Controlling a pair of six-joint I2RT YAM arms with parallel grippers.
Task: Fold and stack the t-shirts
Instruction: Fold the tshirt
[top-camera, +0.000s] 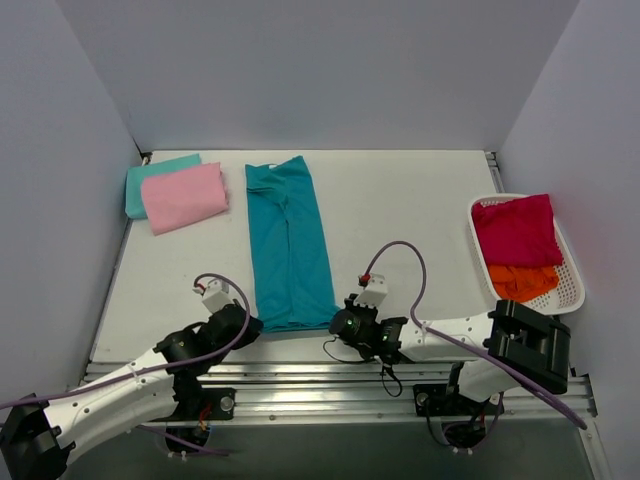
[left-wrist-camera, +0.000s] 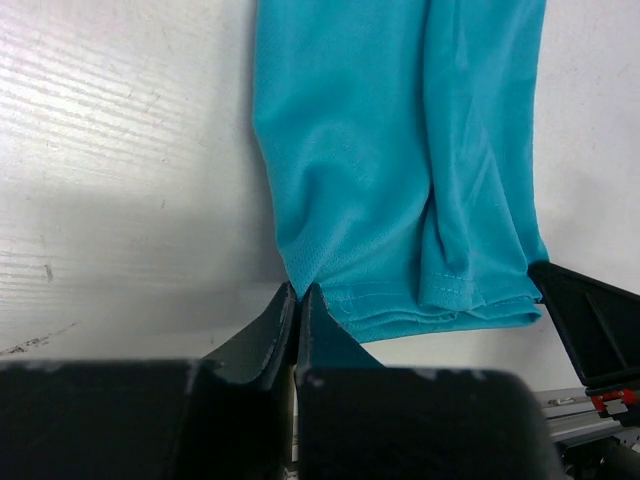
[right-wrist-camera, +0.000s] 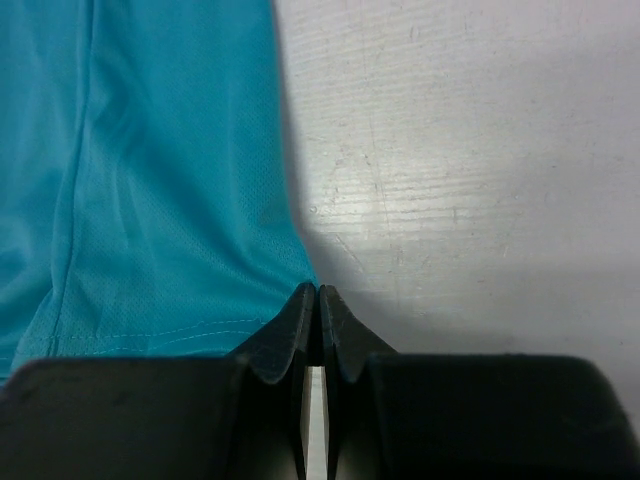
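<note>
The deep teal t-shirt lies in a long narrow strip down the middle of the table, its hem at the near edge. My left gripper is shut on its near left corner; the left wrist view shows the cloth pinched between the tips of the left gripper. My right gripper is shut on the near right corner, where the right wrist view shows the cloth meeting the right gripper's closed tips. A folded pink t-shirt lies on a folded pale aqua one at far left.
A white lattice basket at the right edge holds a crimson t-shirt above an orange one. Grey walls close in the left, back and right sides. A metal rail runs along the near edge.
</note>
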